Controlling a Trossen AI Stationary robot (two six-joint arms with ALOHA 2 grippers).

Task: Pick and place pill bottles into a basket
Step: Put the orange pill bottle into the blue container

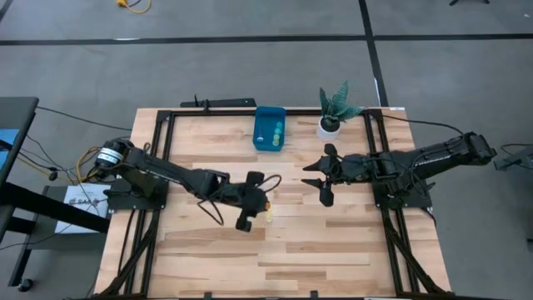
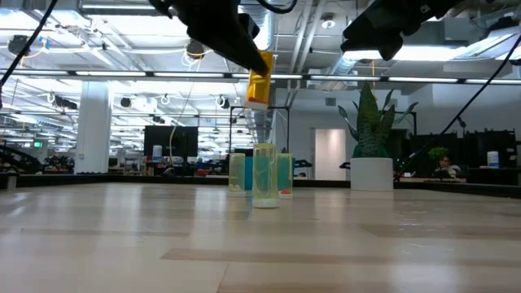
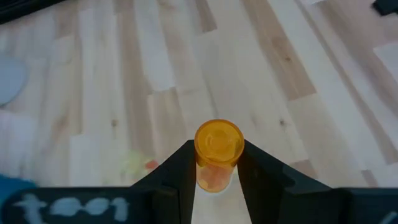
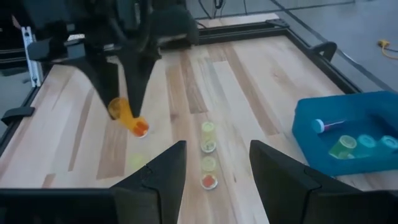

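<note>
Your left gripper (image 1: pixel 260 197) sits mid-worktop (image 1: pixel 208 258), raised off the wood, jaws clamped on an orange pill bottle (image 3: pixel 218 149). The grip is across the body at the end away from the cap, so the bottle hangs tilted, clear of the wood for carrying. Just beside it on the worktop, a few more bottles stand: pale yellow-green bottles (image 4: pixel 208 135) in a short row, one with something red inside, waiting their turn. Straight behind them at the back edge, the blue basket (image 1: pixel 270 127) already holds several bottles; the white-potted plant (image 1: pixel 333 112) stands next to it. Your right gripper (image 1: pixel 323 175) hovers near the basket, jaws wide and empty, likely parked out of the left arm's path.
</note>
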